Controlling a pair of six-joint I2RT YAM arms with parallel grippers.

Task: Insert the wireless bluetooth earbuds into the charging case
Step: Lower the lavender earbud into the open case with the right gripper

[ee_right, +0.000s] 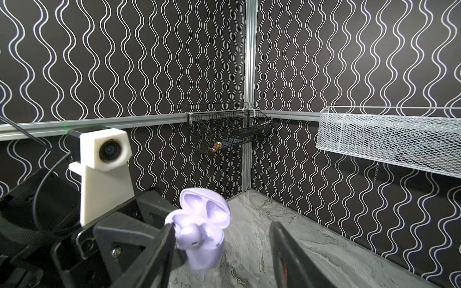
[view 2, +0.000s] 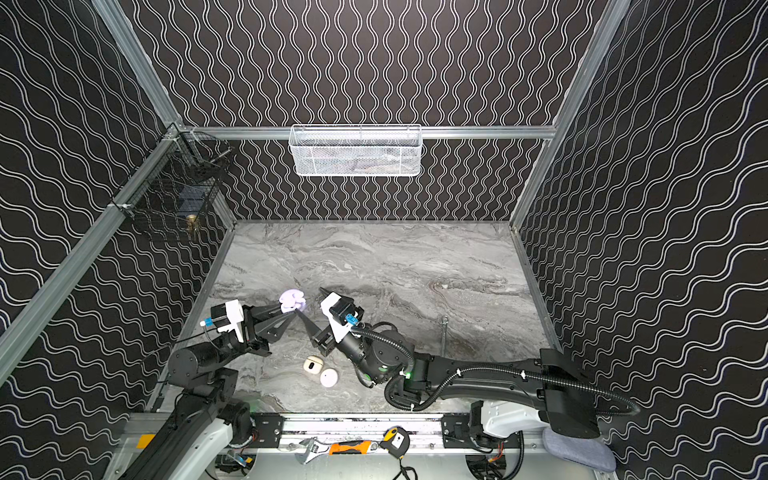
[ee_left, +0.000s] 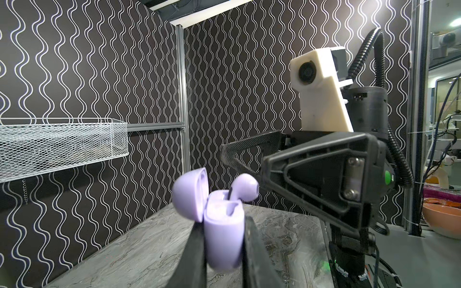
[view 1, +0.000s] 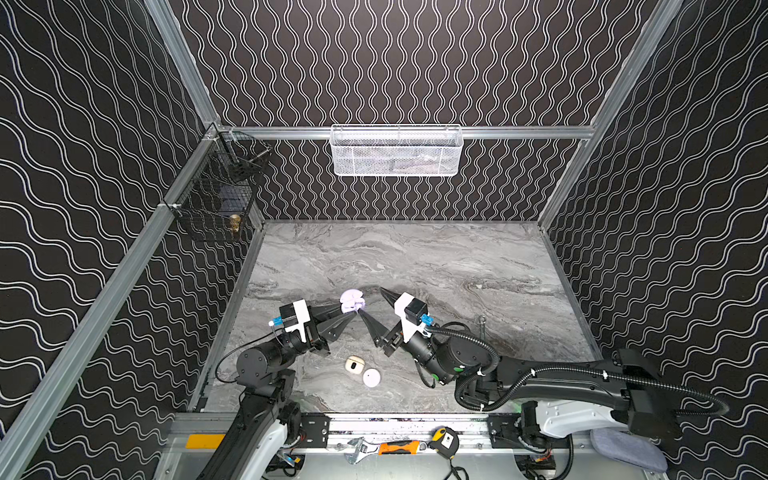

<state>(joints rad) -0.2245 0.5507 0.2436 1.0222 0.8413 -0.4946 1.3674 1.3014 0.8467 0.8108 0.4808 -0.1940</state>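
Observation:
A pale lavender charging case (ee_left: 224, 234) (ee_right: 204, 251) is held upright above the marble table, lid (ee_right: 207, 207) swung open. My left gripper (ee_left: 223, 222) (view 1: 353, 311) (view 2: 293, 311) is shut on its body. A lavender earbud (ee_left: 245, 185) (ee_right: 190, 235) sticks up out of a slot, its stem down inside. My right gripper (ee_right: 222, 224) (view 1: 372, 302) (view 2: 310, 301) is open right beside the case, holding nothing. One of its fingers (ee_right: 167, 239) lies right against the earbud's side. I cannot tell whether the other slot is filled. In both top views the case (view 1: 352, 301) (view 2: 292, 300) shows between the two grippers.
A cream case (view 1: 354, 365) and a round white case (view 1: 371, 377) lie on the table near the front. A steel wrench (view 1: 482, 326) lies to the right. A white mesh basket (view 1: 396, 150) and a black wire basket (view 1: 216, 195) hang on the walls. Tools sit on the front rail (view 1: 415, 426).

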